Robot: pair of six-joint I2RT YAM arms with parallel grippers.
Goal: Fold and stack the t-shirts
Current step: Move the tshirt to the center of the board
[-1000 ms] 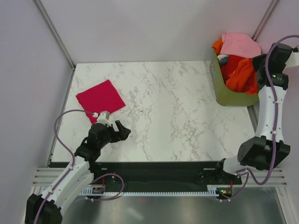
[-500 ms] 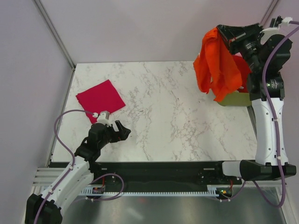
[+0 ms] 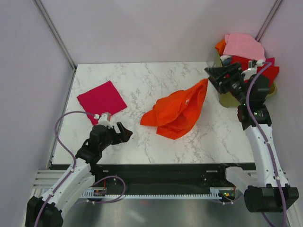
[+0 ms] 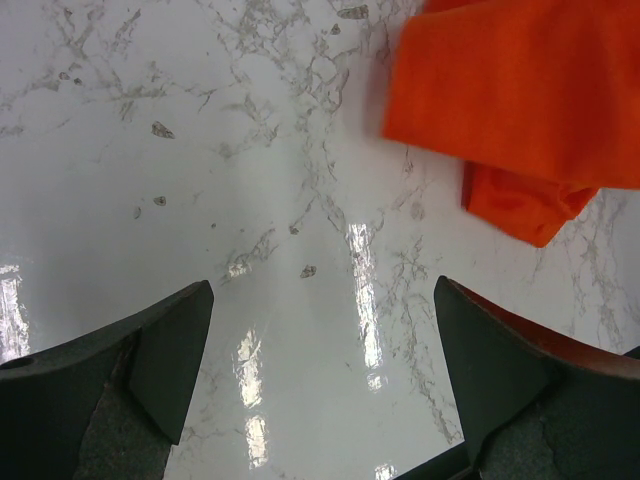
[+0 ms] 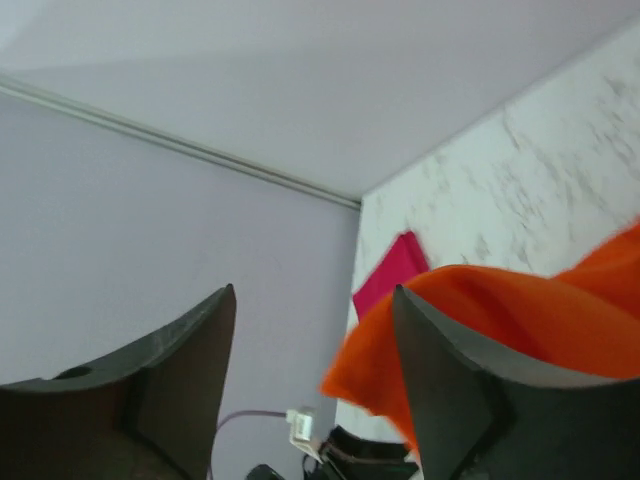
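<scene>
The orange t-shirt (image 3: 175,111) lies crumpled in the middle of the marble table (image 3: 156,75), one corner rising toward my right gripper (image 3: 210,78). That gripper hovers open just above and to the right of the corner; in the right wrist view the orange t-shirt (image 5: 480,320) shows between the right gripper's spread jaws and past the right jaw. The crimson t-shirt (image 3: 102,100) is a folded flat square at the back left. My left gripper (image 3: 124,135) rests open near the front left, and in the left wrist view the left gripper (image 4: 322,285) holds nothing, the orange t-shirt (image 4: 510,90) ahead to its right.
An olive basket (image 3: 232,100) at the back right edge holds several more garments, pink (image 3: 244,46) on top of red and orange ones. Purple walls and metal frame posts close in the table on three sides.
My right arm lifted the orange t-shirt out of the basket, swung it left over the table and opened its jaws. The shirt now lies on the table. The left arm stayed still.
</scene>
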